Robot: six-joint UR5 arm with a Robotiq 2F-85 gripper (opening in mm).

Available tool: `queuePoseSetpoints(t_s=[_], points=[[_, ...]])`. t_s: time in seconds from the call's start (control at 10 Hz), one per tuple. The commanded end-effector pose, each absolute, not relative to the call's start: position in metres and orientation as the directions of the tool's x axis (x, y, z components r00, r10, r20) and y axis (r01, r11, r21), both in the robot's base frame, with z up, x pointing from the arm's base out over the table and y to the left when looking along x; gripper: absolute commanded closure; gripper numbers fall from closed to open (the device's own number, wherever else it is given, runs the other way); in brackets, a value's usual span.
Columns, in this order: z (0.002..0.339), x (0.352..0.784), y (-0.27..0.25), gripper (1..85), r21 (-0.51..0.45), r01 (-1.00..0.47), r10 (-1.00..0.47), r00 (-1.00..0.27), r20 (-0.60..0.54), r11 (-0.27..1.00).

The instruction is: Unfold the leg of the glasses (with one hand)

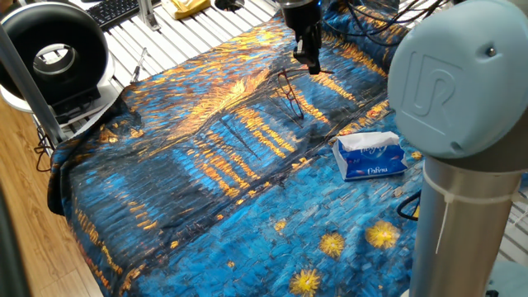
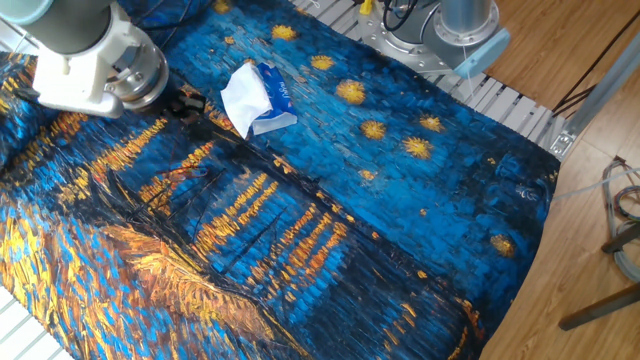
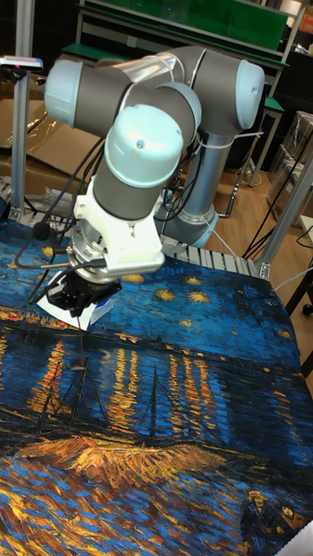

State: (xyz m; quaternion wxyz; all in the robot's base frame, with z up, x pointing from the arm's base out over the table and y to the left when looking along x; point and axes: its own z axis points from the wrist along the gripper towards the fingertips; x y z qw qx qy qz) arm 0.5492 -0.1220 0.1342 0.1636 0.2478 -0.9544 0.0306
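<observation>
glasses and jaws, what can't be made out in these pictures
- The glasses: in one fixed view too thin and small to tell whether the leg is folded or open.
- The glasses in the other fixed view: only faintly seen against the dark cloth.
- The gripper: jaws too small to tell whether they grip the frame.
- Tall fixed view: the tissue pack is mostly hidden by the gripper.
</observation>
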Motion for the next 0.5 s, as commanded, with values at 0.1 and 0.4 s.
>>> queuePoseSetpoints(t_s=[0.1,0.4], points=[[0.128,0.572,-0.108,75.0,0.031,-0.499,-0.487,-0.828,0.277,0.866],[0.121,0.586,-0.105,55.7,0.037,-0.556,-0.547,-0.801,0.242,0.830]])
